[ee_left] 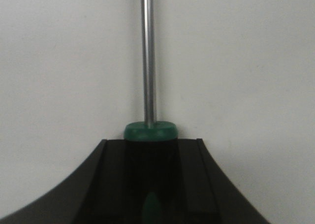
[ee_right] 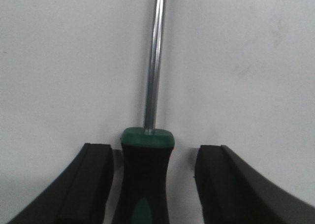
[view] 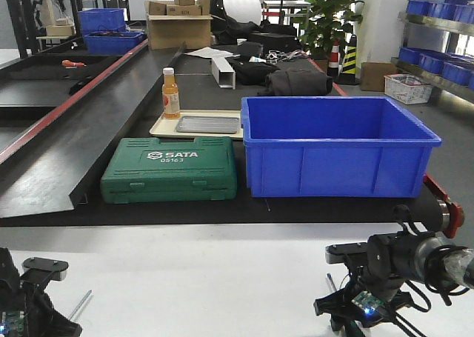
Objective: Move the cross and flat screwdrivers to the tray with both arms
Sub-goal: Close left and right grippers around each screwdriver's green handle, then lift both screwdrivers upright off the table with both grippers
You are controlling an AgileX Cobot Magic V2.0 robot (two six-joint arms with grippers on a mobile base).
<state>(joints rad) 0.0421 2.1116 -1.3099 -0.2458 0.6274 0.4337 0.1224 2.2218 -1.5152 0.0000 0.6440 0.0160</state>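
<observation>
**A:** Where are the two drivers?

**B:** Both are down at the white table (view: 207,278) near the robot, well apart from the tray (view: 207,124). The left screwdriver (ee_left: 150,131) has its handle clenched between the fingers of the left gripper (ee_left: 150,147), with the shaft running straight out ahead. The handle of the right screwdriver (ee_right: 146,155) sits inside the right gripper (ee_right: 153,155), but that pincer is spread, with a gap on each side, so it grasps nothing yet.

**A:** So the right side has to close. Any advice?

**B:** The handle lies nearer one finger (ee_right: 93,170) than the other. I'd centre it first, or close slowly, so the driver doesn't roll or swing as the fingers meet it. The narrow waist of the handle looks like the best place to grip.

**A:** And the carry?

**B:** The tray rests on the beige tray (view: 164,126), beyond the green tool case (view: 170,170) and just beside the blue crate (view: 337,155). I'd lift high enough to clear both, keeping the shafts level. The tips look too small to make out, so I can't tell which driver is the cross one.
</observation>
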